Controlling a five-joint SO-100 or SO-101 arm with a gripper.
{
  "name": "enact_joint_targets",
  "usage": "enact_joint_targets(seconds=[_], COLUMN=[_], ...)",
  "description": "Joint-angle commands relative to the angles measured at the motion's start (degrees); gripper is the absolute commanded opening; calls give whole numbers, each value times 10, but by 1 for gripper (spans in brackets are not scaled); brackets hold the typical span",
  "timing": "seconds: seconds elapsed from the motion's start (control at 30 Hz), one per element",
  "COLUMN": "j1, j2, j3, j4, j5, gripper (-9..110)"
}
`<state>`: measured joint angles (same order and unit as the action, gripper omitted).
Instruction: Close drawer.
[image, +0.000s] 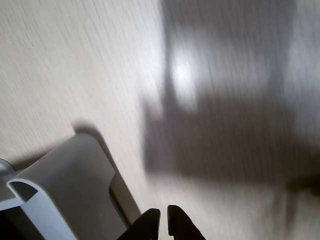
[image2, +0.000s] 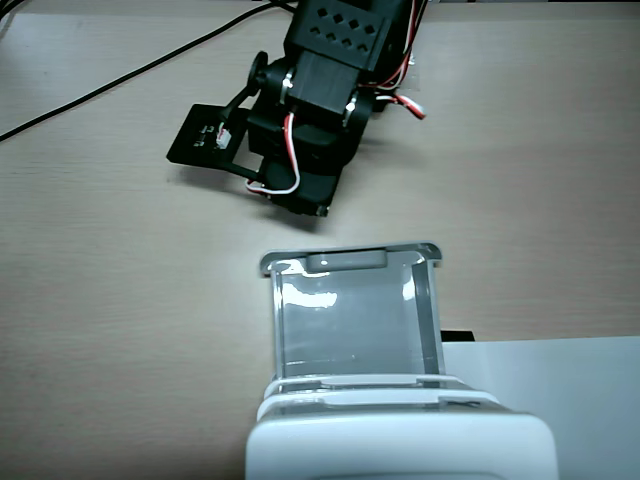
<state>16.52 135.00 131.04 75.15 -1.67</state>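
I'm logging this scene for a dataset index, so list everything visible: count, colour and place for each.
drawer: one, clear greyish plastic, pulled out of its housing at bottom centre of the fixed view, empty, tab handle facing the arm.
housing: one, opaque white, bottom edge of the fixed view, around the drawer's rear.
paper sheet: one, white, bottom right, beside the housing.
cables: black, top left on the table.
table: one, light wood grain, under everything.
arm: one, black with red and white wires, top centre, beyond the drawer's front.
gripper: one, black, bottom edge of the wrist view, fingertips nearly together, holding nothing.
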Motion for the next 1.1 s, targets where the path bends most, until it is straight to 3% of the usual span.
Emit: enact_joint_targets(seconds=[0.0, 1.07], j1=[3, -5], j2=[4, 30], j3=[-44, 4], j4=[2, -40], j5=[-5, -16], gripper=[0, 0])
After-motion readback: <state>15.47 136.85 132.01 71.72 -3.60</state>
